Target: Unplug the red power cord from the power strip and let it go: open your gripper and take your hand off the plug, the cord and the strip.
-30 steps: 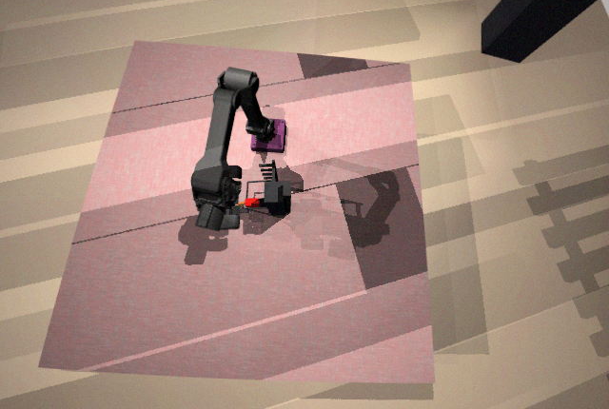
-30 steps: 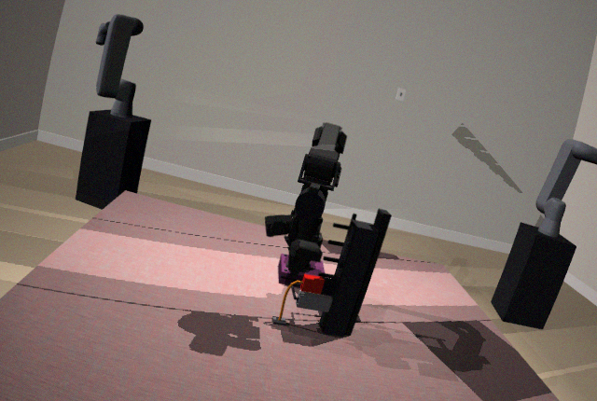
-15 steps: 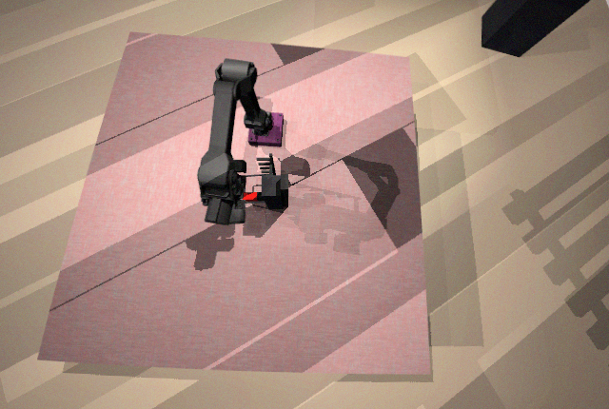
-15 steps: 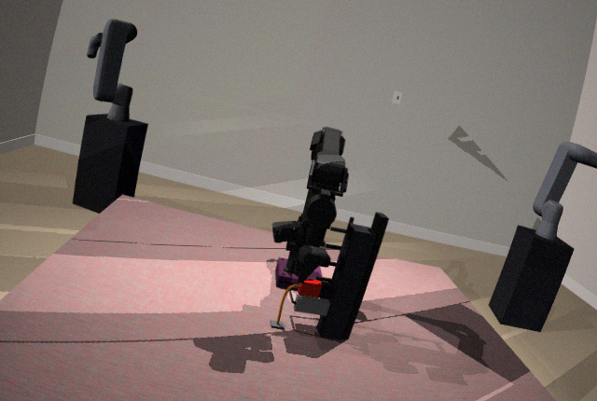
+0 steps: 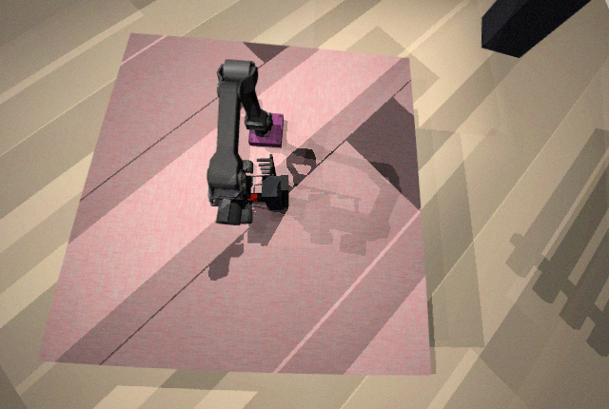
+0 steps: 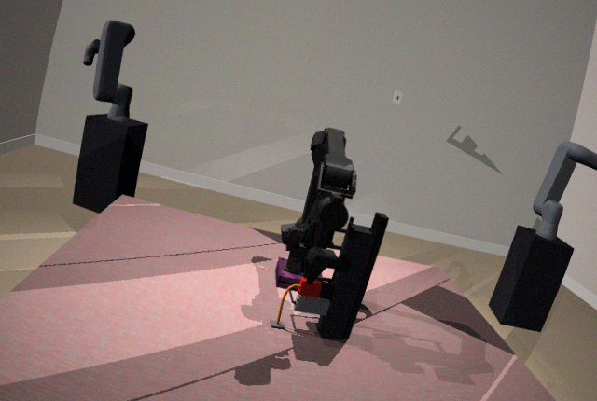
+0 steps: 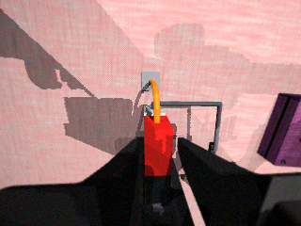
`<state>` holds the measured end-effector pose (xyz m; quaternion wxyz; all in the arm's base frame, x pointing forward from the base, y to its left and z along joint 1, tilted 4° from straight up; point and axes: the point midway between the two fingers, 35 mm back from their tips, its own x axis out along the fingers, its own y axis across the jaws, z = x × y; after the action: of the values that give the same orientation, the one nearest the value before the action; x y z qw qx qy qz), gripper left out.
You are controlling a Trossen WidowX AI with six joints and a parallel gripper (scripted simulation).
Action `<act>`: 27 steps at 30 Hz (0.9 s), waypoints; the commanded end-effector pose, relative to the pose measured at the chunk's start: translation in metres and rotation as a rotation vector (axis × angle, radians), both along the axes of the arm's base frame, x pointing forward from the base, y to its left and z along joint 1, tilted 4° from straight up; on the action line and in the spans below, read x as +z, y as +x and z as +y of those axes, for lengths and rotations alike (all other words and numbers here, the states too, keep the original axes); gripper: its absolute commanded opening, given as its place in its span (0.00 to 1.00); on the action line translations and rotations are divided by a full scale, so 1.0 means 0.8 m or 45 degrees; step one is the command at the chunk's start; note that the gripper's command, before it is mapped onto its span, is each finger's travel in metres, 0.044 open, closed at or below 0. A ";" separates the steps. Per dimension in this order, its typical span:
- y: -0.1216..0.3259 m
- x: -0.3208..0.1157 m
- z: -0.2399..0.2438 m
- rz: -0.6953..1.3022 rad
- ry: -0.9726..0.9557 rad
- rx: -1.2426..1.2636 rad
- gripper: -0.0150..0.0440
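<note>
The red plug sits upright in a grey socket block on the side of the tall dark power strip. An orange cord arcs from the plug's top down to a small grey pad on the pink mat. My gripper is lowered over the plug, with one dark finger on each side of it. The fingers stand partly open, close to the plug's sides and not pressed onto it.
The arm's purple base plate lies just behind the strip. A thin grey wire frame stands beside the plug. Black pedestals with other arms stand off the mat.
</note>
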<state>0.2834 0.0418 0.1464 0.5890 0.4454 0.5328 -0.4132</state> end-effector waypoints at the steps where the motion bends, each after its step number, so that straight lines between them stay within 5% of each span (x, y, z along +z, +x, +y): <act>1: 0.000 -0.004 0.000 0.000 -0.004 -0.007 0.53; 10: 0.001 -0.015 0.000 0.000 -0.004 -0.007 0.53; 14: 0.001 -0.012 0.001 0.000 0.000 0.000 0.35; 27: 0.003 -0.011 -0.004 0.000 0.000 0.000 0.25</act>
<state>0.2840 0.0424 0.1368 0.5882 0.4459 0.5333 -0.4132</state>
